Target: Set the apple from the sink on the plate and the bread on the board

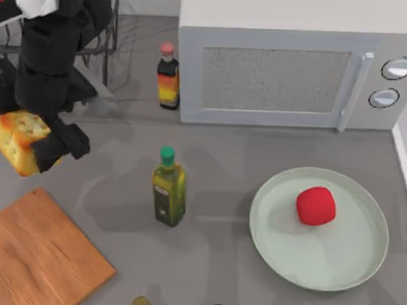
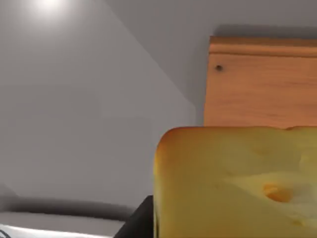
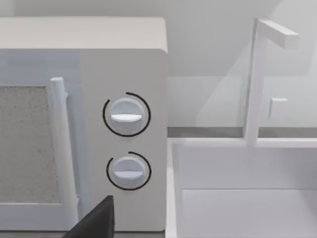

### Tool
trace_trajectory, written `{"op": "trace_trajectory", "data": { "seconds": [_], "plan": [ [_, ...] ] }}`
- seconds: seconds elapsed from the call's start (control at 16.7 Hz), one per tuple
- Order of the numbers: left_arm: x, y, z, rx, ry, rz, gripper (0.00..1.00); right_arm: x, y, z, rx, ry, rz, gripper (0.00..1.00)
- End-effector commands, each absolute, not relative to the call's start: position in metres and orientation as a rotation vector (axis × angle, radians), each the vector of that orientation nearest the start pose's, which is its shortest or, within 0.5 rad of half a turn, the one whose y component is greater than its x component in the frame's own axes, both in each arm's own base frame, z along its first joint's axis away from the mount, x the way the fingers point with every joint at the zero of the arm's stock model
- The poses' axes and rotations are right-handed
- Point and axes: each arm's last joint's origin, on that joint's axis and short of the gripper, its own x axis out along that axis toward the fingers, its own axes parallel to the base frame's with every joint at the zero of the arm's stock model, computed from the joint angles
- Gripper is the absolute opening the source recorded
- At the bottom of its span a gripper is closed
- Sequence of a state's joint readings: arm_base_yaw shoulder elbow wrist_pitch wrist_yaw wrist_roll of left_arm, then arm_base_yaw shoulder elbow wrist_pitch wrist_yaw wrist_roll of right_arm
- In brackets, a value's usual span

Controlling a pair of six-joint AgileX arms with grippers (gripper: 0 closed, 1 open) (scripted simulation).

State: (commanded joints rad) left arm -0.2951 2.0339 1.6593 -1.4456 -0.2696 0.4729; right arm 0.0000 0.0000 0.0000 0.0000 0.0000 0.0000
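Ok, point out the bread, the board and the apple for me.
bread [image 1: 18,139]: top view, its speckled face.
board [image 1: 39,254]: top view, bare wood near its middle.
apple [image 1: 316,206]: top view, its red top.

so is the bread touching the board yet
Apart. In the top view the bread, held in the left gripper, sits past the board's far corner with grey table between them.

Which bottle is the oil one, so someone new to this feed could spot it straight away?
Start at the microwave at the back of the table. Two bottles stand near its left end: a sauce bottle beside its front corner, and the oil bottle farther forward, between the board and the plate. The oil bottle has a green cap and olive-yellow body; the other has a red cap.
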Motion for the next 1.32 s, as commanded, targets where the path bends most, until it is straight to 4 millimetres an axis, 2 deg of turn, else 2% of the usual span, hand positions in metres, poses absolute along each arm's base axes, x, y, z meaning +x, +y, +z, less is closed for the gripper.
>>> {"op": "trace_trajectory", "data": {
  "seconds": [0.42, 0.84, 1.08, 1.32],
  "plan": [
    [0.320, -0.071, 0.205, 0.188, 1.731, 0.180, 0.00, 0.106, -0.001, 0.160, 0.000, 0.000, 0.000, 1.00],
    [0.268, -0.045, 0.200, -0.556, 1.527, 0.783, 0.00, 0.106, -0.001, 0.160, 0.000, 0.000, 0.000, 1.00],
    [0.241, -0.034, 0.194, -0.906, 1.376, 1.029, 0.00, 0.106, -0.001, 0.160, 0.000, 0.000, 0.000, 1.00],
    [0.223, -0.028, 0.188, -1.125, 1.268, 1.168, 0.00, 0.106, -0.001, 0.160, 0.000, 0.000, 0.000, 1.00]
  ]
}}
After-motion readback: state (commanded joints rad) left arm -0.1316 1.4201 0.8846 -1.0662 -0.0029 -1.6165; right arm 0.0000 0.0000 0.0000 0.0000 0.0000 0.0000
